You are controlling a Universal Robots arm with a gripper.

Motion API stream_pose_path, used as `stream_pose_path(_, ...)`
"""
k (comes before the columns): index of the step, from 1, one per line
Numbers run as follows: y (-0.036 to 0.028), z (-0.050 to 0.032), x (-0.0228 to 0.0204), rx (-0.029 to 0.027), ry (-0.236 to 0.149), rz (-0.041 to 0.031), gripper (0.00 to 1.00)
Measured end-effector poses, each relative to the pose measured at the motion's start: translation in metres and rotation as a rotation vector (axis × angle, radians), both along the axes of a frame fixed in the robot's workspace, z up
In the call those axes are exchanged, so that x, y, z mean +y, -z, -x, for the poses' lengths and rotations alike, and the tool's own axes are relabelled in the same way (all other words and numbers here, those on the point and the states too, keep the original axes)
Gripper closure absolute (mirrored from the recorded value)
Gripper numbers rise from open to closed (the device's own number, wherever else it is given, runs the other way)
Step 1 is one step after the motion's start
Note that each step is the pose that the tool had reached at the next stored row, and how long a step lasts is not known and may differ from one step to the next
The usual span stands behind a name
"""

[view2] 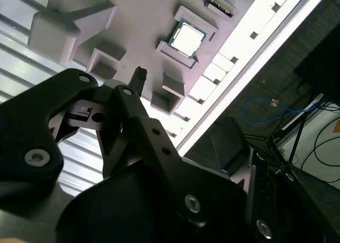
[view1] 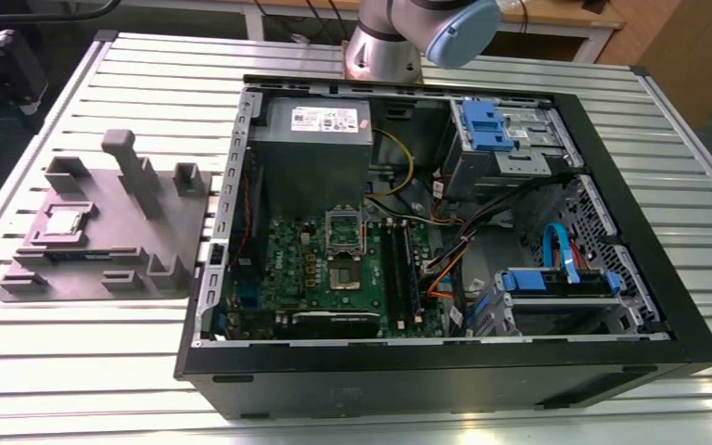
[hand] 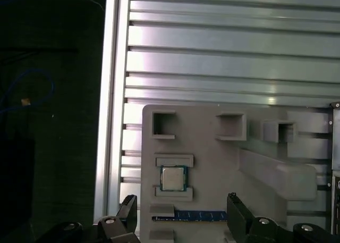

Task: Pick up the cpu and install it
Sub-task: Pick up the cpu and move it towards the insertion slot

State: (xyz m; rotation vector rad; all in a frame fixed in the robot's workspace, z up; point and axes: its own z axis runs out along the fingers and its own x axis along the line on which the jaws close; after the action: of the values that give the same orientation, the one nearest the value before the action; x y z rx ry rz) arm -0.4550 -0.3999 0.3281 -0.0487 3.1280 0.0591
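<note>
The cpu (hand: 173, 178) is a small silver-topped square chip lying flat in a pocket of the grey holder tray (hand: 212, 158), which stands on the slatted metal table at the exterior view's left. It also appears as cpu (view1: 62, 221) and cpu (view2: 187, 38). My gripper (hand: 180, 201) hovers above the tray, open, its two black fingers wide apart and nothing between them. One fingertip (view2: 139, 75) shows beside the tray's pockets. The green motherboard with its square socket (view1: 346, 274) lies inside the open computer case (view1: 603, 158).
The holder tray has upright posts (view1: 127, 158) and a memory stick (hand: 188, 216) in a slot close to the cpu. The table's edge (hand: 109, 120) runs close by the tray, with dark floor and cables beyond. Cables and blue drive bays (view1: 560, 278) crowd the case.
</note>
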Motion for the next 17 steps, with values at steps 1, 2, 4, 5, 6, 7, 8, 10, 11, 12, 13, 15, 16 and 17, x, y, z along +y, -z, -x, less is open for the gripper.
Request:
stream_pose_path(1,0.0017,0.0,0.0,0.0006,-0.001,0.0006,0.24)
stream_pose_path(2,0.0035,0.0001,0.0001,0.0012,-0.002,0.0007,0.24)
stream_pose_path(4,0.0071,0.0001,0.0001,0.0015,-0.004,-0.0007,0.24)
stream_pose_path(5,0.0089,0.0002,0.0001,0.0015,-0.004,-0.0027,0.24)
stream_pose_path(6,0.0107,0.0002,0.0001,0.0016,-0.004,-0.0038,0.24)
stream_pose_path(7,0.0126,0.0001,0.0001,0.0016,-0.004,-0.0039,0.24)
stream_pose_path(8,0.0144,0.0001,0.0,0.0016,-0.005,-0.0039,0.24)
stream_pose_path(10,0.0181,0.0001,0.0,0.0015,-0.005,-0.004,0.24)
stream_pose_path(11,0.0199,0.0001,-0.0001,0.0015,-0.006,-0.0041,0.24)
stream_pose_path(12,0.0216,0.0001,-0.0002,0.0015,-0.006,-0.0041,0.24)
stream_pose_path(13,0.0235,0.0,-0.0005,0.0016,-0.007,-0.004,0.24)
stream_pose_path(15,0.0272,0.0001,-0.0018,0.0016,-0.01,-0.004,0.24)
stream_pose_path(16,0.029,0.0001,-0.0029,0.0021,-0.013,-0.004,0.24)
stream_pose_path(17,0.0308,0.0001,-0.0041,0.005,-0.016,-0.0041,0.24)
